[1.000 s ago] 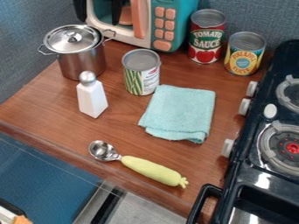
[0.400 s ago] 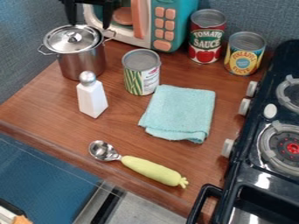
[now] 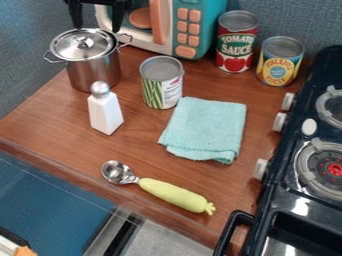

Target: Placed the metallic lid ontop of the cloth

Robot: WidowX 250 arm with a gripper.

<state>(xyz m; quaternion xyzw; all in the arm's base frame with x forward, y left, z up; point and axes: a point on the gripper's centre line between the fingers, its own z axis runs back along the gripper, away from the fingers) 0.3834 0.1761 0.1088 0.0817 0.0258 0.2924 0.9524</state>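
A shaker [image 3: 105, 114] and can [image 3: 161, 86] stand near the pot [image 3: 93, 72], end effector [image 3: 98, 27] spread wide.

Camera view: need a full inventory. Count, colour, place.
Lid: 1, silver, on pot
Pot: 1, silver, back left
Microwave: 1, teal and cream, back
Red tin: 1, back right
Yellow tin: 1, right of red tin
Green-white tin: 1, right of pot
Shaker: 1, white, silver cap, in front of pot
Cloth: 1, light teal, mid-counter
Scoop: 1, silver, pale yellow handle, counter front
Counter: 1, brown, centre
Stove: 1, black, right
Handle: 1, black, bottom right
Orange item: 1, bottom left, cut off
Gripper: 1, black, top left, open
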